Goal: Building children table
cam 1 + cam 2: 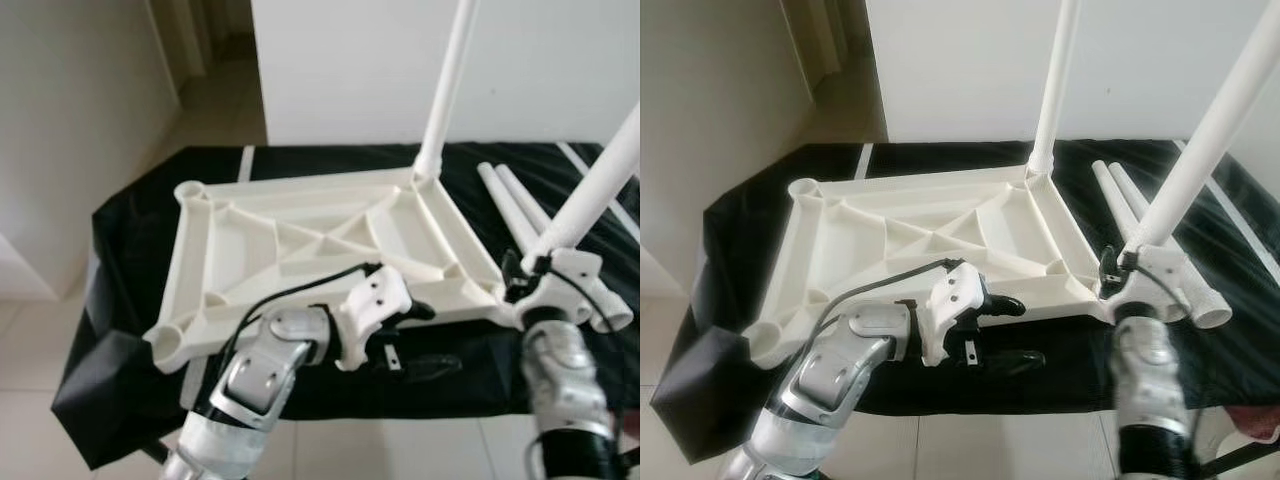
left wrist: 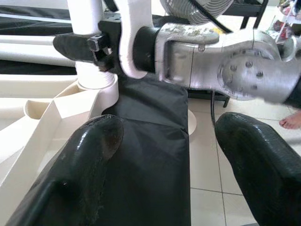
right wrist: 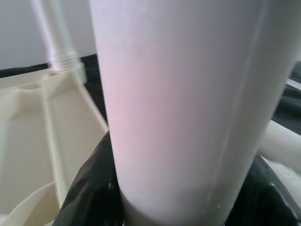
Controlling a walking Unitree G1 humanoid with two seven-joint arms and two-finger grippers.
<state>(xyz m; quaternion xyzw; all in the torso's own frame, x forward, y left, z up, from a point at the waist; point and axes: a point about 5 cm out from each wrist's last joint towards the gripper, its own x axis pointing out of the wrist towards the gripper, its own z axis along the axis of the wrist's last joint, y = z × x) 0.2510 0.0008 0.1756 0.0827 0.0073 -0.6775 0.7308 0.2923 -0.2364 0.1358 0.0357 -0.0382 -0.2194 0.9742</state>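
The right gripper (image 1: 530, 268) is clamped on a white table leg (image 1: 600, 180) at the tabletop's near right corner; the leg rises tilted up and to the right; the left gripper (image 1: 1020, 332) hangs with fingers apart by the near edge of the upturned white tabletop (image 1: 300, 245); another leg (image 1: 448, 85) stands at the far corner; two spare legs (image 1: 515, 205) lie on the black-covered table (image 1: 130, 220).

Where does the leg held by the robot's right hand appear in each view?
Left eye view: held leg slants up from the right hand, at the right edge.
Right eye view: likewise, right of centre.
Left wrist view: white tube standing at the tabletop corner.
Right wrist view: close up, the broad white tube.
Shared landmark: that upturned tabletop.
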